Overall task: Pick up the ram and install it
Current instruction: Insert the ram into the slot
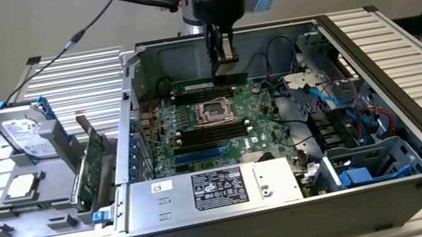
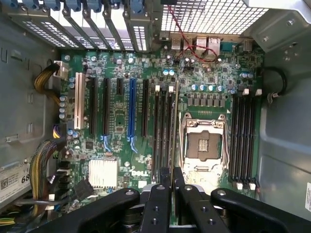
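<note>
The ram, a slim, long dark-green circuit-board stick, stands on its long edge, level, inside the open grey computer case. It sits over the green motherboard near that board's far edge in the exterior view. There it runs parallel to the bank of black memory slots beside the metal processor socket. The black gripper pinches the ram near the middle of its length, with fingers pressed on both faces. In the wrist view the ram shows edge-on as a thin pale line running out from the gripper, lined up with the slot nearest the socket. Whether its lower edge touches the slot cannot be told.
</note>
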